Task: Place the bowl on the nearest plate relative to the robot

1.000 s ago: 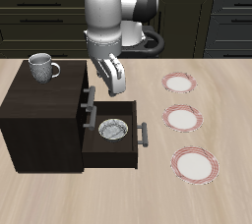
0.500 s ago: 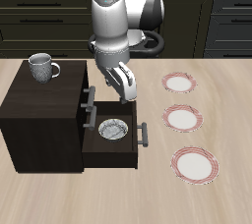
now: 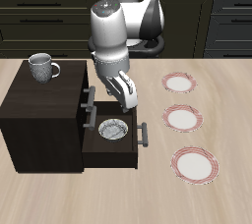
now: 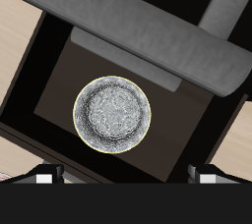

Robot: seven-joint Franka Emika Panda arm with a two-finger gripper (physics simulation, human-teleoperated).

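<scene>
1 bowl point(image 4: 113, 116) in open drawer point(image 3: 115, 155), spread fingers point(image 4: 42, 177) above, clear of its walls.

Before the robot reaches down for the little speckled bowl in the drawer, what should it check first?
1. Dark wooden drawer pulled open: ok.
2. Small round grey-white speckled bowl sits upright on the drawer floor, nothing on top of it: ok.
3. Gripper above the bowl: ok, the wrist view looks straight down at it.
4. Gripper open wide enough for the rim: looks ok, the fingertips show well apart in the wrist view.
5. Bowl not gripped yet: ok, the gripper hangs above the drawer.
6. Farthest-back white plate with red-pink striped rim, the one closest to the robot's base, is bare: ok.
</scene>
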